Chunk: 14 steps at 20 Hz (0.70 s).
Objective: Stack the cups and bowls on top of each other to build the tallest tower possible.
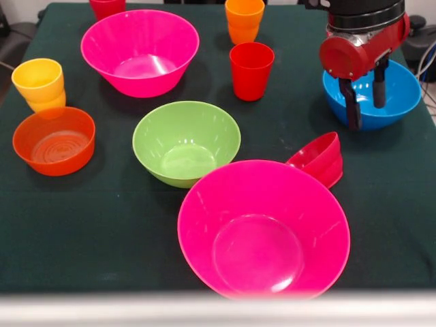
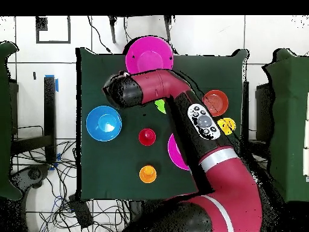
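My gripper (image 1: 366, 102) is open and empty, hanging in front of the blue bowl (image 1: 402, 95) at the right; one fingertip (image 1: 353, 121) reaches down by its near rim. The lime-green bowl (image 1: 186, 142) stands alone mid-table with nothing in it. The small red bowl (image 1: 319, 158) lies tilted on its side against the near hot-pink bowl (image 1: 264, 228). The other hot-pink bowl (image 1: 139, 51) stands far left. The yellow cups (image 1: 39, 84) are nested beside the translucent orange bowl (image 1: 54, 141). A red cup (image 1: 251, 70) and nested orange cups (image 1: 244, 20) stand upright. No tower stands.
Another red cup (image 1: 107, 7) shows at the table's far edge. In the overhead view my arm (image 2: 181, 103) crosses the table and hides most of the green bowl (image 2: 160, 107); the blue bowl (image 2: 104, 122) and red cup (image 2: 147, 137) show beside it.
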Each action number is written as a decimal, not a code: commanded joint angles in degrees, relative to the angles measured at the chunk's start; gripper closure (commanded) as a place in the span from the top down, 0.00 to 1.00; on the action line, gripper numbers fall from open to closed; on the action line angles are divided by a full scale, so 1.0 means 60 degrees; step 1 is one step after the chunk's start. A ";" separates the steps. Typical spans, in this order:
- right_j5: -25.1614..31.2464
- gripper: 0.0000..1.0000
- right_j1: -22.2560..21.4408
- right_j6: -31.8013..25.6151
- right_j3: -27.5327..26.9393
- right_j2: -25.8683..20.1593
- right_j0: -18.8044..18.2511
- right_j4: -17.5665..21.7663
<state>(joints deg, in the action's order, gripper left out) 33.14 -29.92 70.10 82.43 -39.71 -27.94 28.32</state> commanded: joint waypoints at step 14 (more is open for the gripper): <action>-0.0739 1.00 -0.0015 0.1581 -0.0842 0.1661 0.0332 -0.0067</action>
<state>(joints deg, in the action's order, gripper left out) 26.08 -30.06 70.10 81.16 -37.11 -27.62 26.80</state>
